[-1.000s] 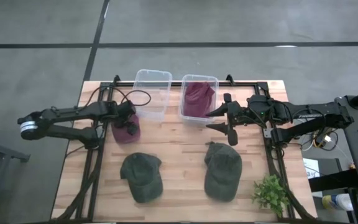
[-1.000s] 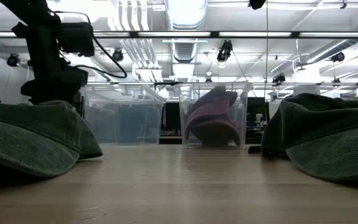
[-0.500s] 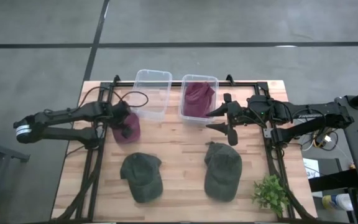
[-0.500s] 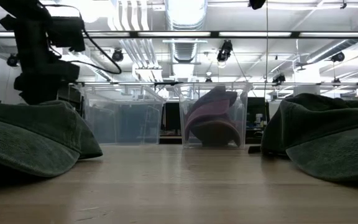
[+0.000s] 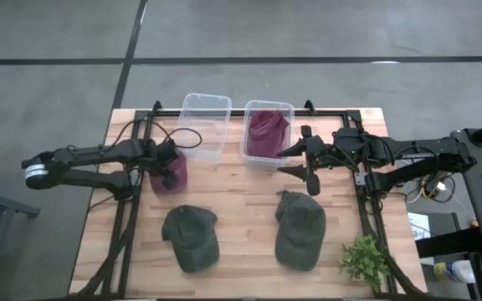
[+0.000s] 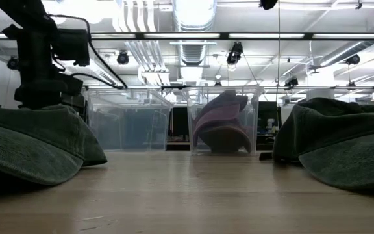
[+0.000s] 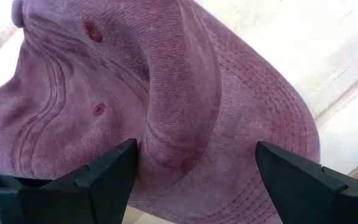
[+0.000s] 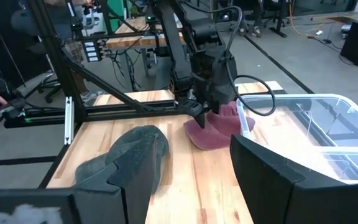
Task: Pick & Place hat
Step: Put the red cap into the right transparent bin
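A maroon hat [image 5: 161, 181] lies on the wooden table in front of the empty clear bin [image 5: 205, 125]; it also shows in the right wrist view [image 8: 219, 130]. My left gripper [image 5: 171, 167] is open right above it, one finger on either side of the crown [image 7: 196, 149]. My right gripper [image 5: 283, 162] is open and hovers by the second bin [image 5: 248, 134], which holds another maroon hat [image 5: 266, 130]. Two green caps [image 5: 191, 237] [image 5: 299, 227] lie on the near half of the table. My left gripper comes at the maroon hat's crown [image 7: 179, 124] from above with its fingers spread wide on both sides of a fold. Whether the fingertips [image 7: 114, 165] touch the cloth cannot be told.
A small green plant [image 5: 362, 257] stands at the table's near right corner. The two bins sit side by side at the far edge. In the low view the green caps [image 6: 31, 143] [image 6: 336, 143] fill both sides and hide the maroon hat on the table.
My left gripper has shifted a little toward the table's left edge and then come down toward the maroon hat, still open. The hat and the right arm have kept still.
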